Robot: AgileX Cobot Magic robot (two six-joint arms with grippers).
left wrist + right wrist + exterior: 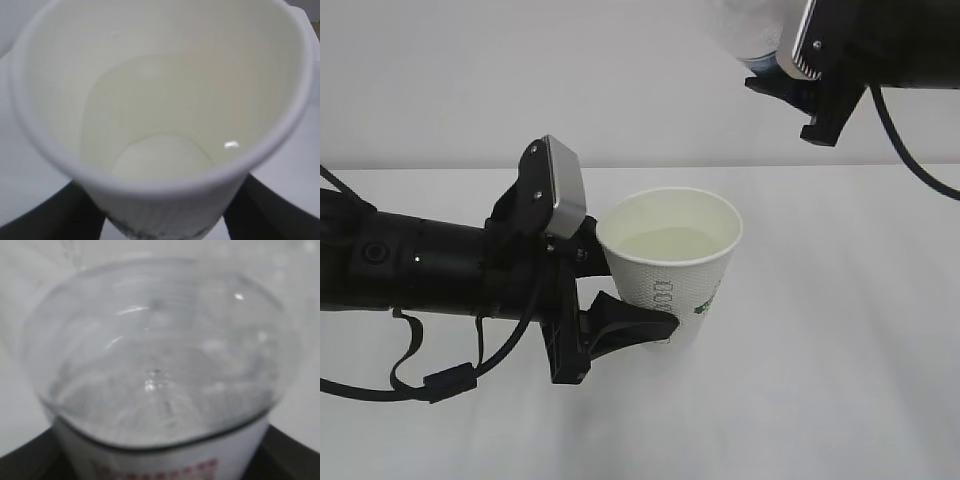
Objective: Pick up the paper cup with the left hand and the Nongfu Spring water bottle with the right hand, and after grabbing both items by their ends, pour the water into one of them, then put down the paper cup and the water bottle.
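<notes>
White worktop (pixel 840 380) against a pale plain wall; nothing else stands on it within view.

Item: paper cup (pixel 672 262), white, green logo and grey lettering on its side. Upright, gripped low on its wall by the left hand (pixel 605 320), jaws set either side of the cup and pinching it. Whether its base touches the worktop or hangs just above cannot be told. Contents: water (pixel 155 125), clear, filling the lower part of the cup, surface level.

Item: water bottle (pixel 752 35), clear plastic, only partly in view at the top edge of the exterior view, well above and to the right of the cup. Held by the right hand (pixel 800 75), jaws closed around its body near the label (pixel 160 465). Some liquid appears to remain inside, though the wrist view is blurred.

Status, by judgement: both items picked up; pouring appears done, since water lies in the cup and the bottle is well clear of the rim. Outstanding: setting down the cup, setting down the bottle, releasing both.
</notes>
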